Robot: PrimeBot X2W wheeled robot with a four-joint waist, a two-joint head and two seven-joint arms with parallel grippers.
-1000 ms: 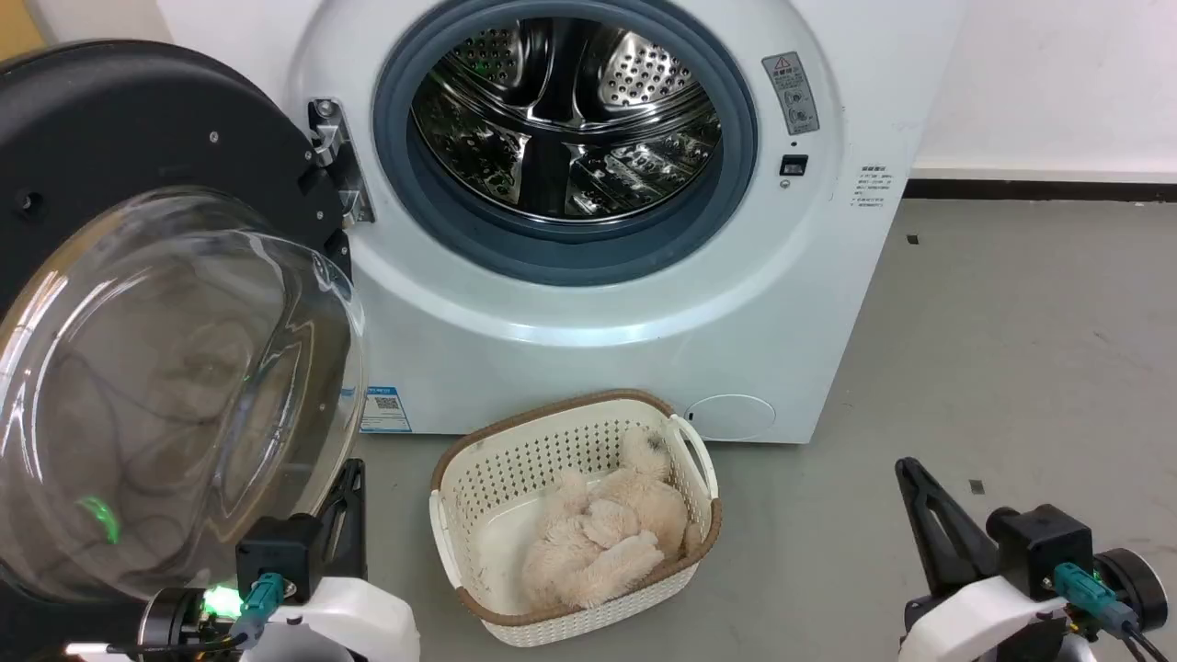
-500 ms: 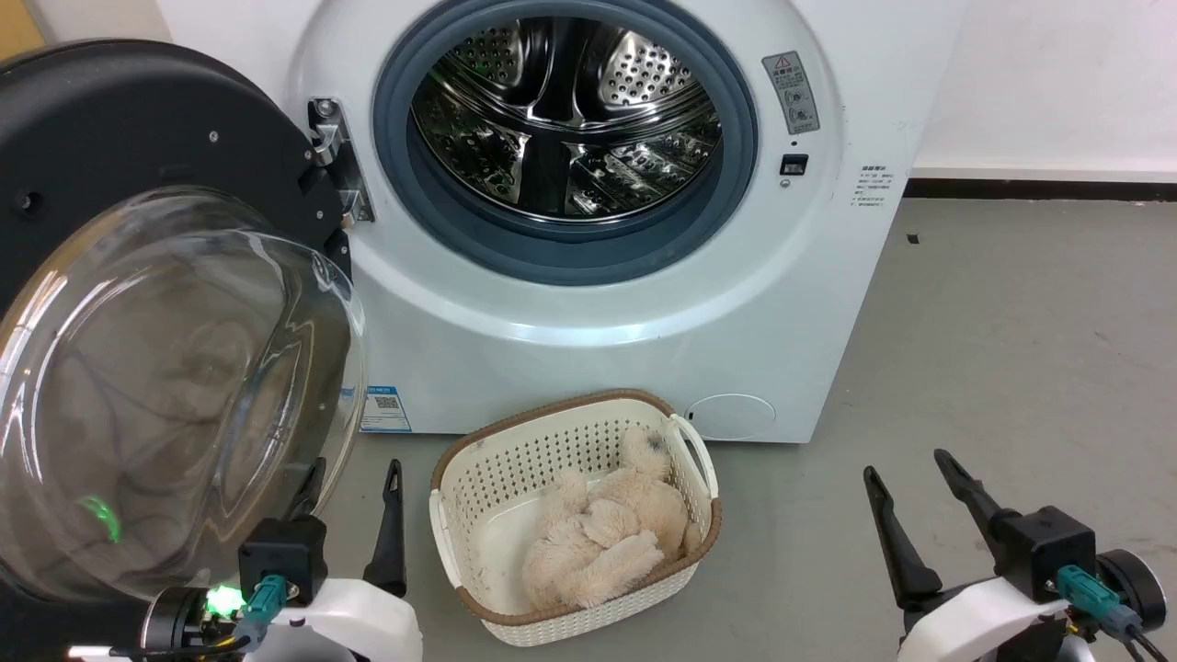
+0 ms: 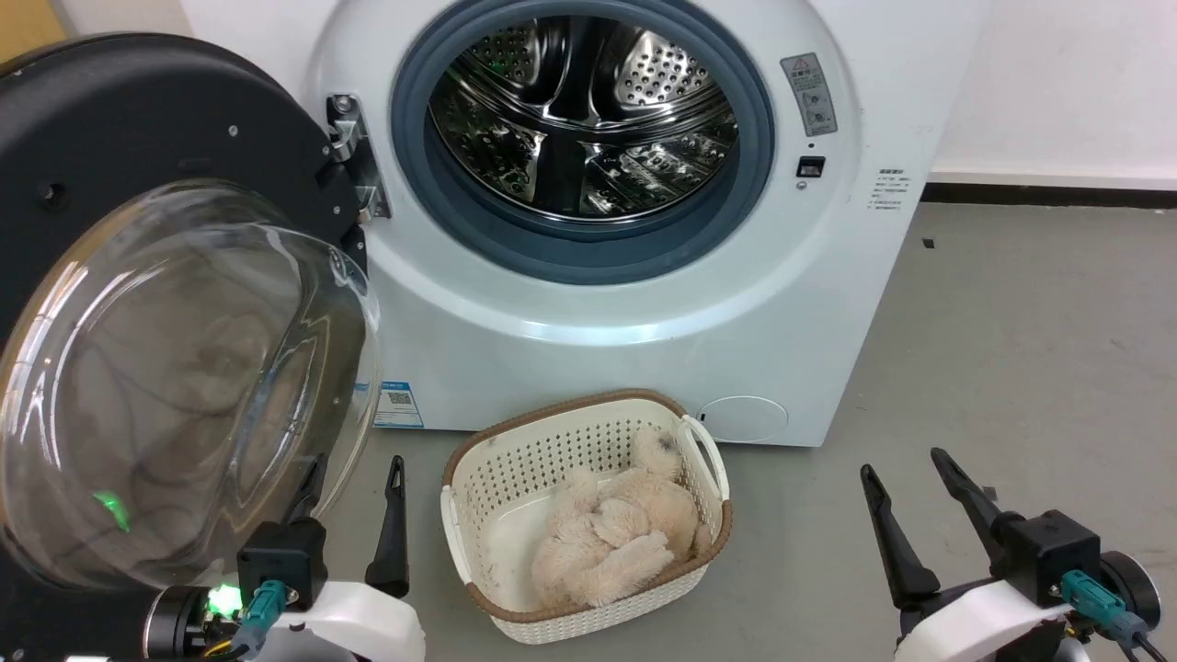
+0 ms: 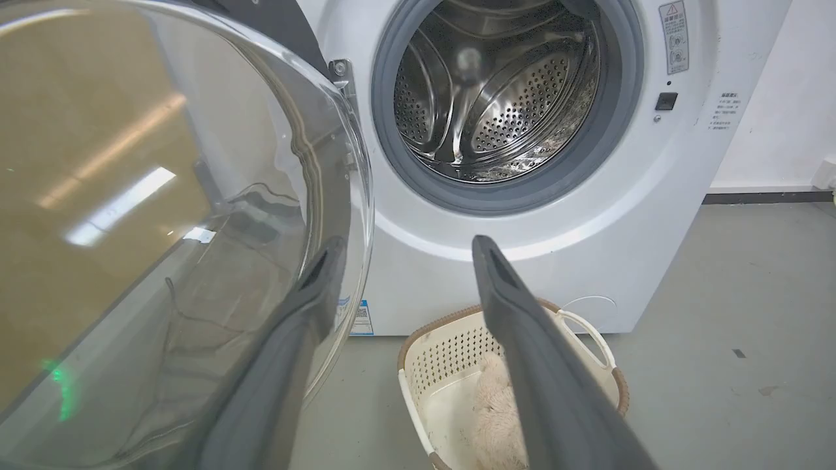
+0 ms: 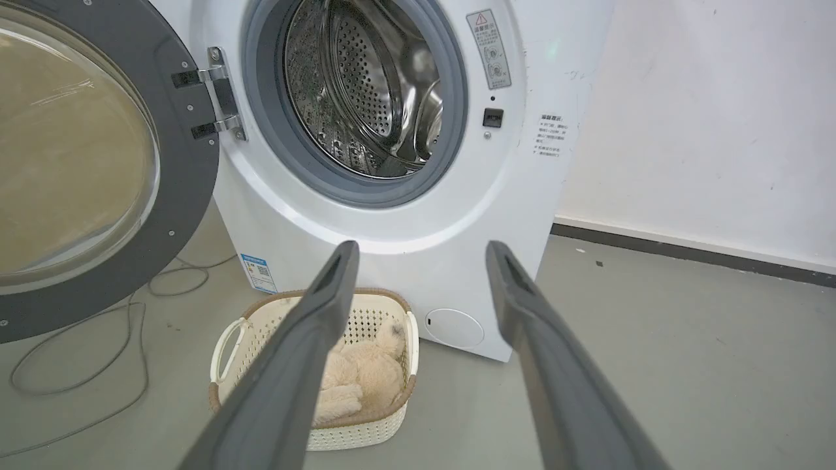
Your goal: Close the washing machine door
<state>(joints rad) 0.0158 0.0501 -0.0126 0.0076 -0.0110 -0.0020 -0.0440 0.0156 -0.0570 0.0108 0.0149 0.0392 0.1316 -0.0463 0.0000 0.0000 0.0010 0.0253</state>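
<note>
While the washing machine door point(image 3: 175, 322) is swung wide open on its metal hinge point(image 3: 354, 156), it is positioned at the left of the washing machine point(image 3: 644, 313), with the bulging glass window turned toward the robot. The drum point(image 3: 579, 110) and the grey rubber gasket point(image 3: 588, 253) are fully exposed. The left gripper point(image 3: 354, 469) is located low beside the door's lower edge; its jaws are spread wide and nothing is held. One of its fingers point(image 4: 281, 365) is viewed through the glass bowl; contact with the door cannot be determined. The right gripper point(image 3: 901, 462) is located over the floor point(image 3: 1011, 368), well apart from the machine, with jaws likewise spread wide and empty. A cream laundry basket point(image 3: 570, 405) is placed on the floor just in front of the machine, and a plush toy point(image 3: 616, 533) is contained in it.
</note>
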